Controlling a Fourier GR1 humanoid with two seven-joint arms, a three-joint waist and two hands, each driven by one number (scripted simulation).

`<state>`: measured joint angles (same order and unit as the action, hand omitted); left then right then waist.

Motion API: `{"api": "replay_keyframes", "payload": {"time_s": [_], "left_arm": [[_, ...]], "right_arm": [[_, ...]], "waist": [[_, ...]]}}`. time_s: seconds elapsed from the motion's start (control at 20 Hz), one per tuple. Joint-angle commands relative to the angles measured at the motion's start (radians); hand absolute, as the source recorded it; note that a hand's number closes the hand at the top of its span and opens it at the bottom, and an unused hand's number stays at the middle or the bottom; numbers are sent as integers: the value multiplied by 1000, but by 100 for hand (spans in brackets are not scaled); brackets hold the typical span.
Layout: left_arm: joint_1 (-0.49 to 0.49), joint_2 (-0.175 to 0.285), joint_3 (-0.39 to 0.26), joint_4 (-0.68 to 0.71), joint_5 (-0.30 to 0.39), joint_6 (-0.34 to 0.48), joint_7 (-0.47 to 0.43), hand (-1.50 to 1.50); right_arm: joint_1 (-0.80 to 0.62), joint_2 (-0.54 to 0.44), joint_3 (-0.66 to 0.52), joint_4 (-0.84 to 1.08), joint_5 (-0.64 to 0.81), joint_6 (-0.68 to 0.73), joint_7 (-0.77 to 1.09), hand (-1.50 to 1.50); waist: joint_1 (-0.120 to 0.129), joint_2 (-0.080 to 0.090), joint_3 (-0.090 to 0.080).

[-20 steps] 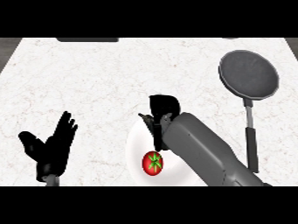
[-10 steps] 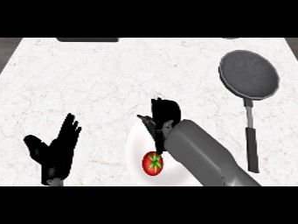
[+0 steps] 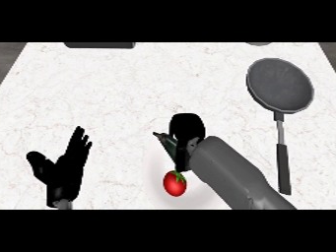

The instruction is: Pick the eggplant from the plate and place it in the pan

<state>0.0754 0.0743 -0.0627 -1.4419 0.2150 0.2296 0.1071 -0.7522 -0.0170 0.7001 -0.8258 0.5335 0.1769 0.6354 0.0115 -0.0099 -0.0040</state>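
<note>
At the plate (image 3: 156, 165) near the counter's 6 o'clock edge, the right hand (image 3: 185, 127) has barely shifted over the last second. The grasp looks made, but the carry to the pan (image 3: 280, 83), out at 2 o'clock, has not begun. Its fingers curl down over the eggplant (image 3: 164, 140), whose dark end pokes out at the hand's 10 o'clock side. A tomato (image 3: 175, 183) lies at its 6 o'clock. The left hand (image 3: 65, 165) rests at 8 o'clock, fingers spread upward.
</note>
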Motion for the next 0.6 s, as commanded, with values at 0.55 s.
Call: {"api": "replay_keyframes", "payload": {"time_s": [0.55], "left_arm": [[-39, 14, 36, 45, 9, -40, 1, 0]], "right_arm": [[-59, 16, -28, 100, 12, -229, 81, 150]], "waist": [[7, 14, 4]]}}
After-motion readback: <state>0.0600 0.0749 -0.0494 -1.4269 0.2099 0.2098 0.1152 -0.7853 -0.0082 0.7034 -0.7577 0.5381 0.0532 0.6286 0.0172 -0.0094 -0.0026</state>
